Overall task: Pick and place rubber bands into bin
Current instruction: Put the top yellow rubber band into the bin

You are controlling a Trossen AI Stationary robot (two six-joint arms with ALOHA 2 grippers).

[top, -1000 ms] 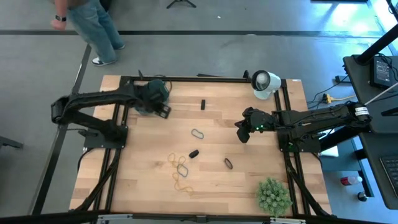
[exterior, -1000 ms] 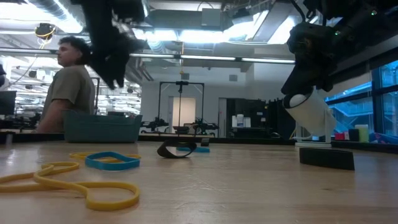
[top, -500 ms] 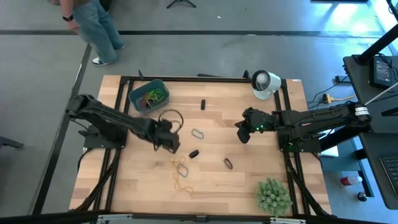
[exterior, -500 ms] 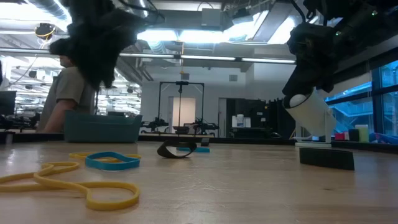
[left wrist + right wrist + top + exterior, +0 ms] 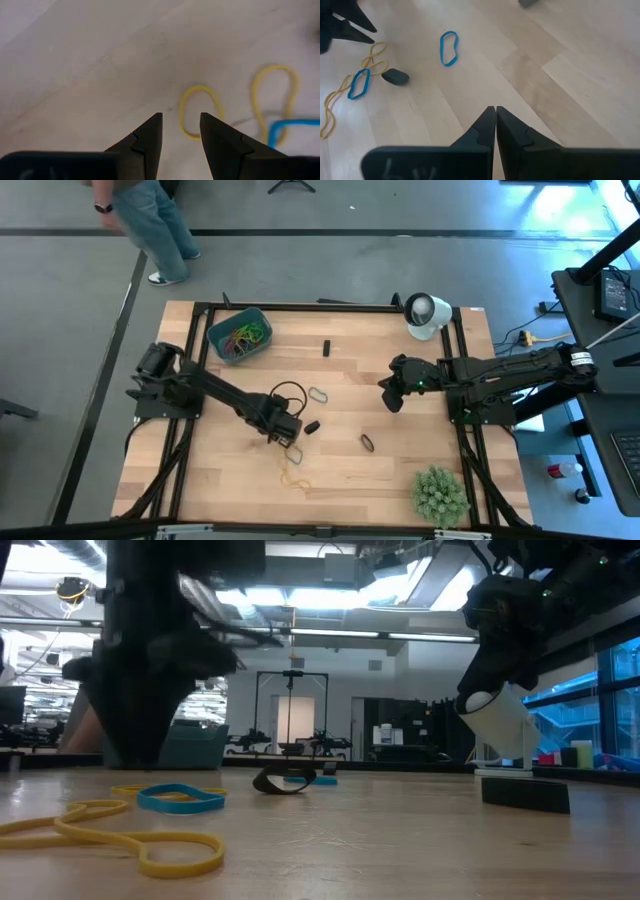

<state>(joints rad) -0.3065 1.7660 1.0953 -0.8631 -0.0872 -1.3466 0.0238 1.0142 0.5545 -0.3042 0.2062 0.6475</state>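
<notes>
Moved away from the bin [image 5: 239, 335] within the last second: left claw [image 5: 285, 428] now low over the middle of the desk [image 5: 400, 470], just beside the cluster of loose rubber bands [image 5: 291, 452]. Half a second ago still halfway there, near the dark loop of cable. Probably means one drop is finished and the next pick is starting. Already many coloured bands lying in the bin, at the far left corner of the desk.

In the left wrist view, seen clearly: left claw [image 5: 181, 132] with fingers apart by a moderate gap, holding nothing, pointed at a small yellow band [image 5: 199, 110] flat on the wood, with a longer yellow band [image 5: 272, 97] and a blue band [image 5: 292, 125] beside it. Not readable in the high view, where the claw covers part of the cluster.

Right claw [image 5: 392, 396] waiting above the desk's right half, unchanged over the last second; in the right wrist view, right claw [image 5: 495, 116] with fingers pressed together, empty. Same view shows what the left wrist view misses: a separate blue band [image 5: 448, 48] and a small dark block close beside the cluster.

Low view gives only the height: left arm a dark blur close to the desk, yellow and blue bands in front.
</notes>
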